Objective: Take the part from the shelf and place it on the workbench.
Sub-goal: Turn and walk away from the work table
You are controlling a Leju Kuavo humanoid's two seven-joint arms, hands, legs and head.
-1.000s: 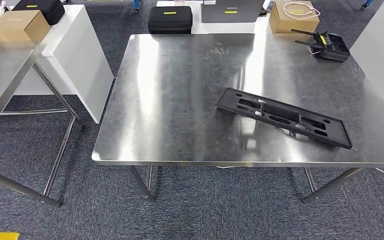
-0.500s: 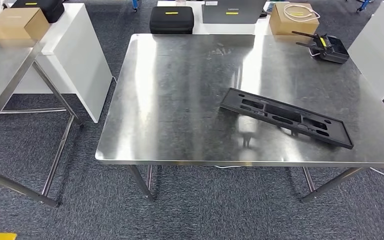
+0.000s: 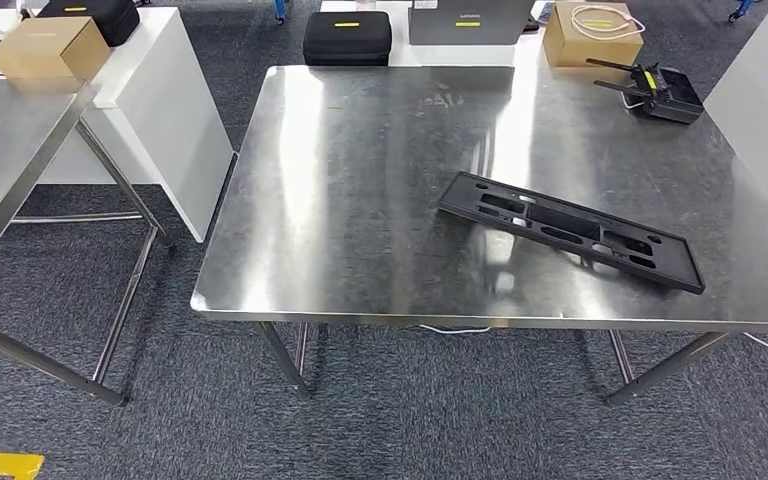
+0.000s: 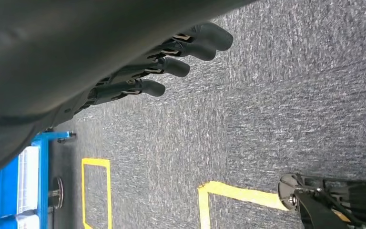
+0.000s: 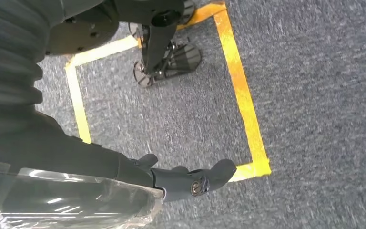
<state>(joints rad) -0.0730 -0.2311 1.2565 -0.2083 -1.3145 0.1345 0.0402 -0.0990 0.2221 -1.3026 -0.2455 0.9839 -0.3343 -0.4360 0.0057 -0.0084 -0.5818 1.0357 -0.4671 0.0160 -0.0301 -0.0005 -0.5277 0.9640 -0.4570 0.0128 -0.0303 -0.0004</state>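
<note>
The black slotted part (image 3: 570, 231) already lies on the bench (image 3: 360, 200), right of centre, long axis diagonal. My left hand (image 4: 171, 57) and right hand (image 5: 190, 181) hang over carpet, fingers loosely extended, holding nothing.

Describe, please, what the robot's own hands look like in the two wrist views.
The left hand shows slim black fingers with rounded tips and small metallic links. The right hand has a thick grey thumb with a round metal pivot, behind it a dark ribbed cover and clear plastic wrap.
</note>
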